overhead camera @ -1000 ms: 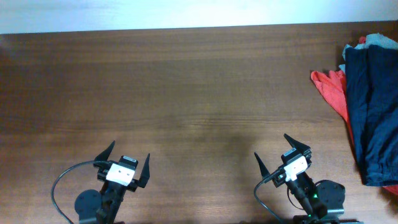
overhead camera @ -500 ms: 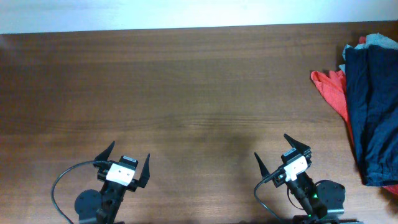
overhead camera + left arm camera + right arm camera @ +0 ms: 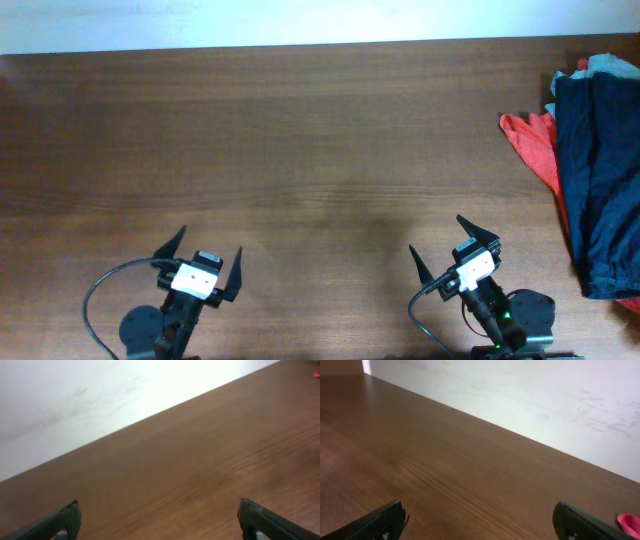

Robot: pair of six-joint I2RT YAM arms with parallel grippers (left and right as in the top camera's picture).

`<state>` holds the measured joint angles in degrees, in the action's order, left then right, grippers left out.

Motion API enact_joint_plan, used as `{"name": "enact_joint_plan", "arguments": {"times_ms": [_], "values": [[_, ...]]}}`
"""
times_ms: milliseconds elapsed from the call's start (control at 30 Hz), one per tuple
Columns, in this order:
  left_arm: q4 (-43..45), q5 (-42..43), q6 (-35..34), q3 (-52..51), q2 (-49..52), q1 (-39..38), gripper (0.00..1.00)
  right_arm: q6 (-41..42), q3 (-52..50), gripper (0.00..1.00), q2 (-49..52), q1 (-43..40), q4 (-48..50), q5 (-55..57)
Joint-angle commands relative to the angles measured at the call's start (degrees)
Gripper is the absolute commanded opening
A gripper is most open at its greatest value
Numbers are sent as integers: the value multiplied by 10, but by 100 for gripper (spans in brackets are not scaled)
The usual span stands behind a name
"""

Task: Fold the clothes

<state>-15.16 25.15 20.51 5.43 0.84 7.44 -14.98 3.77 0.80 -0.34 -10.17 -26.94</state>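
"Starting at our left gripper (image 3: 211, 239), what do we see?"

"We see its two black fingers (image 3: 55, 522) spread wide with nothing between them, only the bare grain of the dark brown wooden table (image 3: 300, 130). It sits at the near edge, on the left."

"And our right gripper (image 3: 434, 232)?"

"Its jaws are also wide apart and hold nothing. It sits at the near edge on the right. From the right wrist camera we see one black fingertip (image 3: 380, 522) in each bottom corner, with open wood between."

"Where are the clothes?"

"They are well apart from both our grippers, heaped at the table's right edge. On top lie the dark navy-blue cloth shorts (image 3: 600, 170), stretched from the far side toward the near side and partly cut off by the frame. A red cloth garment (image 3: 533, 145) pokes out from under their left side onto the wood. A light grey cloth piece (image 3: 612, 65) shows at the far end of the heap."

"Do our wrist cameras catch any of it?"

"The right wrist view shows a small bit of red in its lower right corner. The left wrist view shows a red speck at its upper right, too small for us to tell more."

"Anything further out?"

"A black cable (image 3: 100, 290) loops beside our left arm, and a white wall (image 3: 300, 20) runs beyond the table's far edge."
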Motion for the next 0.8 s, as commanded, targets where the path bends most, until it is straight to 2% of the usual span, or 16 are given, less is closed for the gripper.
{"name": "enact_joint_plan", "arguments": {"times_ms": [0,67,133,167,233,333,467,600,700,767], "values": [[9,120,-5,-3,-2,-3,100,21,-4,99,-5,4,8,-86],[26,202,-6,-3,-2,-3,100,22,-4,99,-5,4,16,-146],[29,211,-22,-2,-2,-3,100,44,-3,99,-5,4,21,-184],[49,212,-56,-1,-2,-3,100,94,-1,99,-5,3,39,-184],[90,212,-101,10,-2,-3,100,124,5,99,-5,3,79,-183],[130,209,-123,47,4,-3,100,148,47,99,-2,3,86,-123],[123,198,-125,136,71,-3,100,174,127,98,37,3,35,-34],[33,186,-149,282,237,-3,100,174,255,98,160,3,-65,6],[-78,216,-149,415,378,-3,100,174,355,99,263,3,-103,-117],[-129,223,-149,470,438,-3,100,174,391,99,304,3,-120,-188]]}}
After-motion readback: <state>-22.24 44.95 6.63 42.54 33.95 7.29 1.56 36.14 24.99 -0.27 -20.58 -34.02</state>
